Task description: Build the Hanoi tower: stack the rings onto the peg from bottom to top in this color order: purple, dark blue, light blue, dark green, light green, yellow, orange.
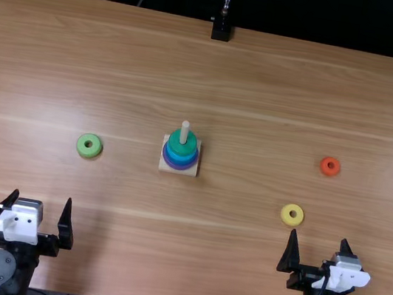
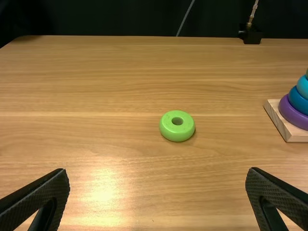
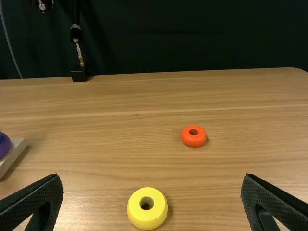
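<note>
Hanoi tower (image 1: 180,161) stood at the table's (image 1: 279,101) middle, its peg (image 1: 184,131) partly hidden by rings (image 1: 174,148); both wrist views cut it off. Left gripper (image 1: 43,196) and right gripper (image 1: 319,237) were spread widely, holding nothing.

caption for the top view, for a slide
Hanoi tower half built: dark green ring tops the peg's stack, while light green, yellow and orange rings wait on the table.

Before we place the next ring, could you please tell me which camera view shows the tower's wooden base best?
The top view: the wooden base lies wholly within frame, though rings cover its middle. The left and right wrist views each catch part of it, cut off at the picture's edge.
</note>
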Available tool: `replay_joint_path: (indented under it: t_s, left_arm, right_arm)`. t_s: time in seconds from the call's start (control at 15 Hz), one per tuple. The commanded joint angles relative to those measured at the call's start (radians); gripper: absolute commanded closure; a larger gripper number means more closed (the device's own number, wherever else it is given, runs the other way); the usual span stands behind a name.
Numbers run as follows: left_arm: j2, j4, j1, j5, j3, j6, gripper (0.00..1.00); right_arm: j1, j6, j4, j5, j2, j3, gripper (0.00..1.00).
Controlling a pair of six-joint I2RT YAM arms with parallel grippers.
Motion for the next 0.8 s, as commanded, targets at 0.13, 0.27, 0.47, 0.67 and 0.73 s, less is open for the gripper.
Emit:
replay_joint_path:
  t_s: [0.13, 0.27, 0.47, 0.67, 0.73]
  left_arm:
    - [-0.012, -0.079, 0.015, -0.003, -0.105, 0.002, 0.00]
    - [-0.012, -0.081, 0.014, -0.003, -0.105, 0.004, 0.00]
    - [-0.012, -0.079, 0.008, -0.001, -0.105, 0.013, 0.00]
    - [-0.012, -0.068, 0.008, -0.003, -0.016, 0.013, 0.00]
    - [-0.002, -0.067, 0.008, -0.003, 0.052, 0.011, 0.00]
  right_arm:
    - [-0.012, -0.005, -0.078, -0.006, -0.013, -0.045, 0.00]
    - [-0.012, -0.005, -0.078, -0.006, -0.013, -0.045, 0.00]
    - [-0.010, -0.005, -0.078, -0.006, -0.013, -0.045, 0.00]
    - [-0.010, -0.005, -0.078, -0.006, -0.013, -0.045, 0.00]
    - [-0.010, -0.003, -0.078, -0.006, -0.013, -0.045, 0.00]
